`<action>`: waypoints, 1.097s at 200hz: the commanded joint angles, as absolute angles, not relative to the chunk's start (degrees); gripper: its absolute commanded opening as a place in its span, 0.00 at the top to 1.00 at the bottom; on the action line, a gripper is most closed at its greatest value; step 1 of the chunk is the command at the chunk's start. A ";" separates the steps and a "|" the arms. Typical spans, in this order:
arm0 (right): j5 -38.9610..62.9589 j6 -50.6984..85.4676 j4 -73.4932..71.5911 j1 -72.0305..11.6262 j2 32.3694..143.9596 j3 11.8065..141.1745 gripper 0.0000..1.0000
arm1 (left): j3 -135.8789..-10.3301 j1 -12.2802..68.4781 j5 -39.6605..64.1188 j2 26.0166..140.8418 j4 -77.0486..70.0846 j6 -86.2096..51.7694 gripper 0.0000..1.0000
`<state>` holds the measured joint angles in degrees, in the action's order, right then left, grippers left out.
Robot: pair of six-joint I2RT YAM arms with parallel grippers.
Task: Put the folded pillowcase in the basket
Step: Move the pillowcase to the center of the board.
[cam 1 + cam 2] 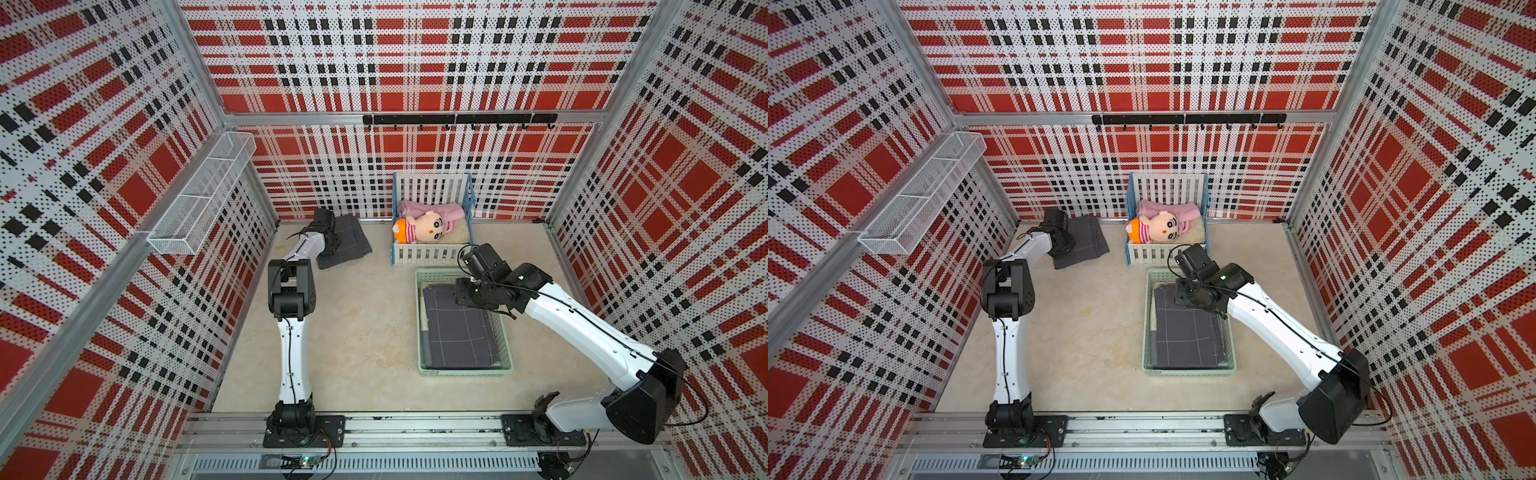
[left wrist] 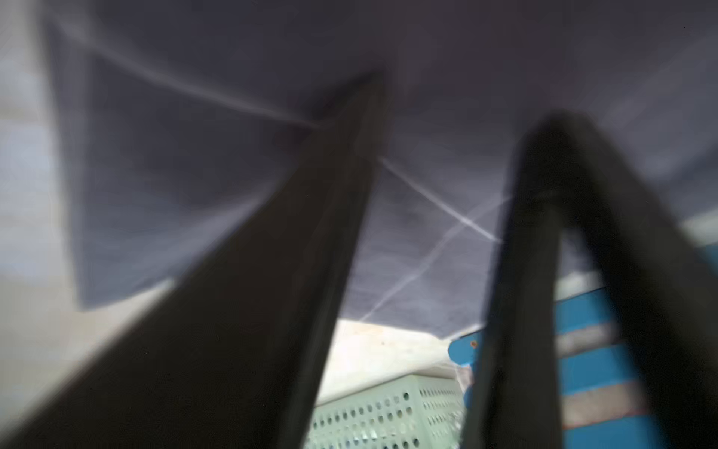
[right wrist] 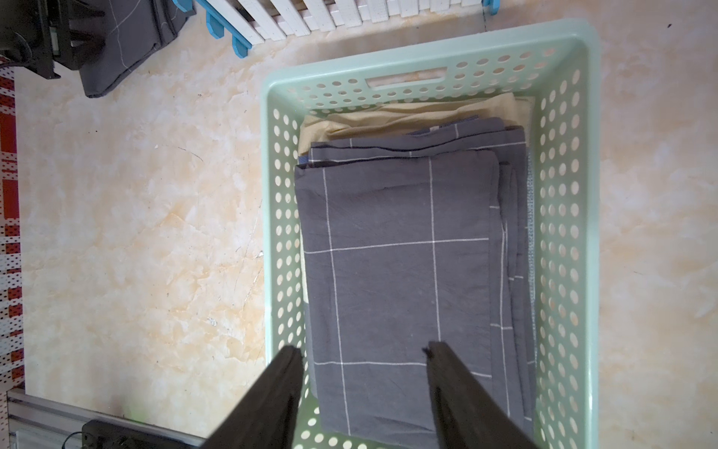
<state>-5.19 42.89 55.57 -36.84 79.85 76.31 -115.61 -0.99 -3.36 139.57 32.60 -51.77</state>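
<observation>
The left gripper [image 2: 464, 101] straddled the pillowcase [image 1: 353, 241] at its tips, seemingly for pickup, its hold unclear. The basket [image 3: 427, 50], already holding folded cloth [image 3: 388, 252], lay under the open, empty right gripper [image 3: 364, 348].

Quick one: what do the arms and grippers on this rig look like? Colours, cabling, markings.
The left arm and right arm match: white rounded shells, bulky black joints, and a thin black cable running outside along each. The left gripper and right gripper each have two plain dark tapered fingers. No markings visible.
</observation>
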 commanded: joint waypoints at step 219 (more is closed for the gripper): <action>5.09 36.06 50.93 -37.88 92.36 89.93 0.42 | -54.56 4.66 0.56 83.43 44.73 -45.00 0.67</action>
